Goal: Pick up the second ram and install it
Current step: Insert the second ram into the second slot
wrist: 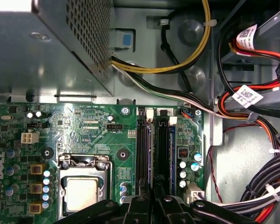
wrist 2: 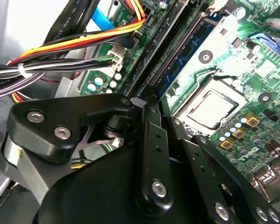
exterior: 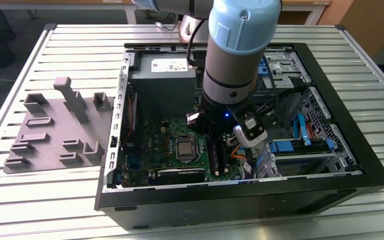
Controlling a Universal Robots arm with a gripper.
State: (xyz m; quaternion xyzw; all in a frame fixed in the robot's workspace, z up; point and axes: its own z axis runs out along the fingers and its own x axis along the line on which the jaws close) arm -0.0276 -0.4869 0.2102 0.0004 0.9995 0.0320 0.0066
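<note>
Gripper [wrist 2: 151,100]: You see it low inside the case, its tip over the motherboard's memory slots in both wrist views [wrist: 152,203]. It is nearly closed, but you cannot tell whether it is clamped on anything.

Ram [wrist 2: 189,49]: A bluish-green stick stands on edge along the black slots. Its near end lies right at the gripper tip. In the first wrist view it shows as a thin bluish strip [wrist: 150,149] running away from the gripper. You cannot tell whether it is fully seated.

Slots [wrist: 162,149]: Long, black and parallel, with white latches at their far ends.

Socket [wrist: 84,191]: Metal-framed, with a silver processor, just beside the slots on the green motherboard [wrist: 88,126].

Cables [wrist: 270,182]: Black, red and yellow bundles run on the slots' other side from the socket.

Power supply [exterior: 162,75]: A grey metal box, beyond the motherboard's far edge.

Arm [exterior: 239,50]: Its pale blue and grey column reaches straight down into the case.

Case [exterior: 245,200]: Black, lying open-side-up on the table [exterior: 38,200].

Holder [exterior: 52,130]: A grey block plate on the table, just beside the case on the exterior view's left.
</note>
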